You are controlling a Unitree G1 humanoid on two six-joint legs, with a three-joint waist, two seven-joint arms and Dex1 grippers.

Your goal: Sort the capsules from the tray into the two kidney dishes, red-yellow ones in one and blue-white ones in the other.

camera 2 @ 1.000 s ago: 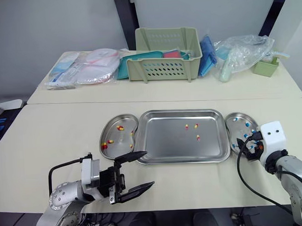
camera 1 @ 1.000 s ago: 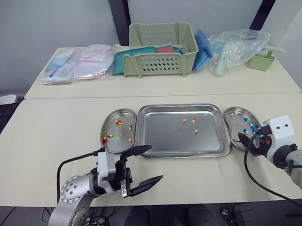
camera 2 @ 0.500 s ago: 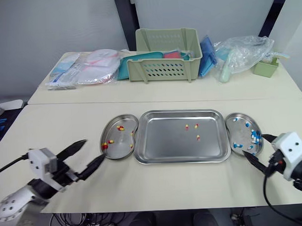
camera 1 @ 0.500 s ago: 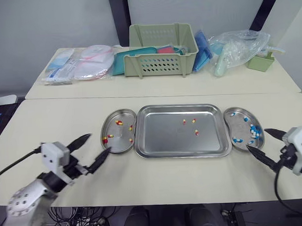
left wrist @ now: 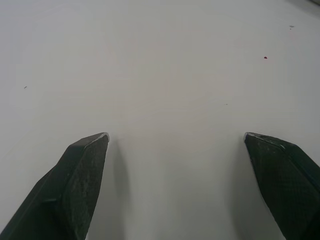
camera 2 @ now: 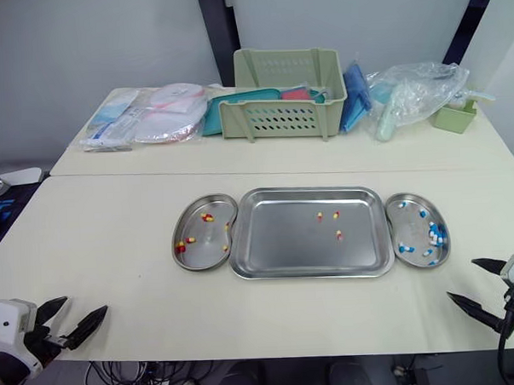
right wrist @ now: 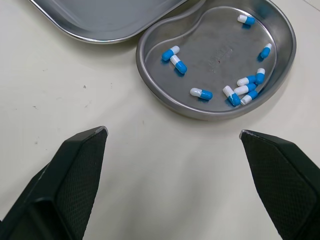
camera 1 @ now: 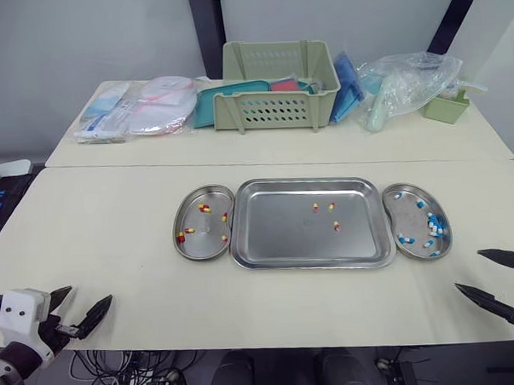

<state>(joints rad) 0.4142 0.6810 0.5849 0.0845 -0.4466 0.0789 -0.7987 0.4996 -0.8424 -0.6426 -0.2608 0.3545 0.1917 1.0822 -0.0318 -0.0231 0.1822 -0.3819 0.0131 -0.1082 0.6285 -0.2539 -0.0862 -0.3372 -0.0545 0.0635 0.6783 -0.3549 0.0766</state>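
3 red-yellow capsules (camera 1: 334,226) left in tray (camera 1: 276,238), right of centre, spaced apart. Blue-white capsules (right wrist: 235,92) all in right kidney dish (camera 1: 412,220); left kidney dish (camera 1: 203,225) holds red-yellow. Left gripper (camera 1: 91,293) and right gripper (camera 1: 468,269) wide open, empty, at near table edge, well apart from tray. Suggest left gripper: straight down on one capsule, close gently, don't flick neighbours.

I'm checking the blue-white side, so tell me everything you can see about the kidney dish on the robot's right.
The right kidney dish is a shallow, shiny metal bowl with a rolled rim, lying flat on the cream table. Its notched side faces the tray and seems to touch its rim. Several capsules, all blue-white, lie loose inside. The open right gripper hovers clear of it.
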